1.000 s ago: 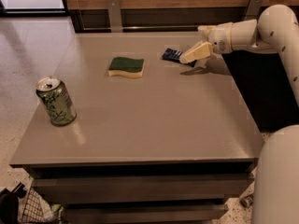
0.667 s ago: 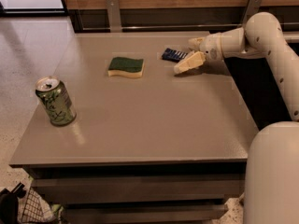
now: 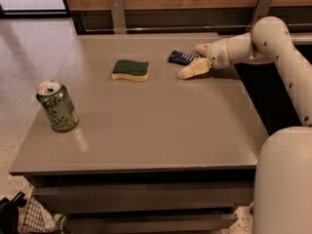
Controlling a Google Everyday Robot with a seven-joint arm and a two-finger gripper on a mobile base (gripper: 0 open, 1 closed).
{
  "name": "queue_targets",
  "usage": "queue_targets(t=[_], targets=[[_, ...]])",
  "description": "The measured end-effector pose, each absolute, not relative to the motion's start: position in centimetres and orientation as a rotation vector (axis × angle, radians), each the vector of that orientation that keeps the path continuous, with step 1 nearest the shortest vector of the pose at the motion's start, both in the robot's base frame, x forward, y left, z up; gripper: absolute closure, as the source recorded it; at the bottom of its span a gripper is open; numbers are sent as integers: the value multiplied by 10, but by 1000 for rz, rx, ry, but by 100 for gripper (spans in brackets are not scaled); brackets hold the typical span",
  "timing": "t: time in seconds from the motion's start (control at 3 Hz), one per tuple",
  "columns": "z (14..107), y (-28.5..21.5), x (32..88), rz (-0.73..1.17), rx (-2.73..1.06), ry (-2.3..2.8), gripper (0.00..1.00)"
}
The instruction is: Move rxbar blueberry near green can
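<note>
The rxbar blueberry (image 3: 181, 57), a small dark blue wrapper, lies flat on the far right part of the table (image 3: 161, 130). My gripper (image 3: 193, 59) reaches in from the right, low over the table and right beside the bar. It is open, with one cream finger in front of the bar's right end and one behind it. It holds nothing. The green can (image 3: 57, 106) stands upright near the table's left front edge, far from the bar.
A green-and-yellow sponge (image 3: 130, 69) lies on the table left of the bar. My white arm (image 3: 273, 48) comes in over the table's right edge. A wooden wall with metal brackets (image 3: 117, 13) runs behind the table. A wire basket (image 3: 29, 216) sits on the floor at lower left.
The gripper has moved left and down toward the bar, and its fingers now stand on either side of the bar's right end. Bar, sponge and can have not moved.
</note>
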State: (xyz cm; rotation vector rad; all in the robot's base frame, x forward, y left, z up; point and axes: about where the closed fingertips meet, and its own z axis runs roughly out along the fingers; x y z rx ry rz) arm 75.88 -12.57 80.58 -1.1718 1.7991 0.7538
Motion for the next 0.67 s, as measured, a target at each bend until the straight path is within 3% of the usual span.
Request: queue_targets(t=[0.67], targets=[[809, -124, 759, 756, -1173, 1799, 64]])
